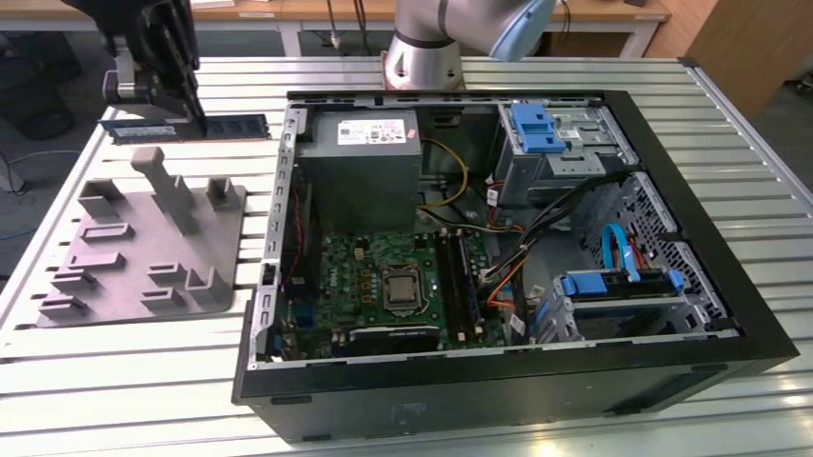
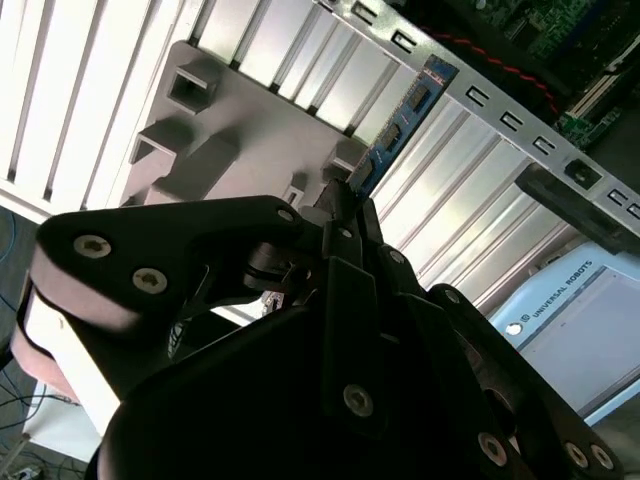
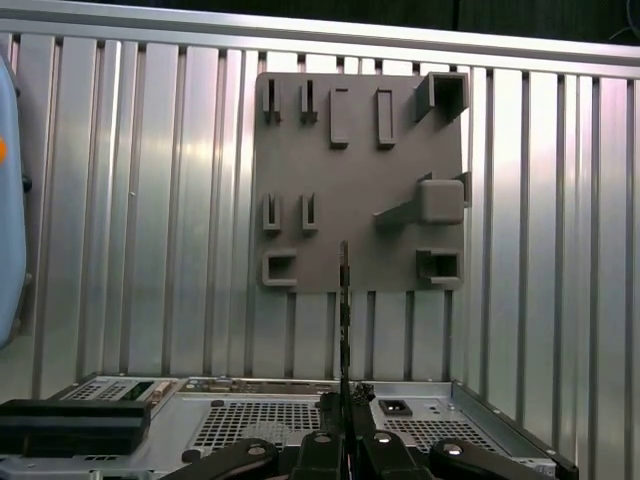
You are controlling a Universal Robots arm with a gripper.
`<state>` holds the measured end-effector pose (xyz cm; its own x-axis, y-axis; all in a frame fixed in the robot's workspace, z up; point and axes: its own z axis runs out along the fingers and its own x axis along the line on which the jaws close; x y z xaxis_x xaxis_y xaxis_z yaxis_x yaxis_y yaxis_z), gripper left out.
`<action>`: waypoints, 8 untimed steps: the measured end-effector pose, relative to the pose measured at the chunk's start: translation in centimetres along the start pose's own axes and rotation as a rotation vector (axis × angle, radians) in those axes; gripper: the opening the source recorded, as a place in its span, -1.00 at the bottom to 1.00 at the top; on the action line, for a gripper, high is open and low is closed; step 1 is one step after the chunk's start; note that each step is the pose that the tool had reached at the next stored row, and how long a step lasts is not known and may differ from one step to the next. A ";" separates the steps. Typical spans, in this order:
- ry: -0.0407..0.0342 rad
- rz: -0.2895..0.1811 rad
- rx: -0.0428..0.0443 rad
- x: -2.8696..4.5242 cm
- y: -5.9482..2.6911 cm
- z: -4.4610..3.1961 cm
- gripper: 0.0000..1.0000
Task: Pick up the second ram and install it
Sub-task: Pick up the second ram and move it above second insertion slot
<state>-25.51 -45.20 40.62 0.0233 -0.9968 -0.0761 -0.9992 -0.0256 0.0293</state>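
Gripper (image 1: 194,112) clamped on second ram (image 1: 166,130), near grey tray (image 1: 128,271)

Slatted table (image 1: 128,371) bears a grey fixture (image 1: 140,257) and computer case (image 1: 508,390).

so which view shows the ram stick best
The exterior view: the ram stick sits side-on, its length showing on either side of the shut jaws clamping it. The second wrist view shows one face, foreshortened beyond the jaws. The first wrist view catches it edge-on, a thin line.
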 end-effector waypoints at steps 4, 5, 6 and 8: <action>0.0000 0.000 -0.0006 0.02 -0.67 0.01 -0.72; 0.0000 0.000 -0.0008 0.02 -0.83 0.02 -0.72; 0.0000 0.000 -0.0009 0.03 -1.00 0.02 -0.72; 0.0001 0.000 -0.0013 0.04 -1.33 0.02 -0.72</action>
<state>-24.18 -45.20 40.56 0.0233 -0.9968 -0.0760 -0.9992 -0.0257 0.0306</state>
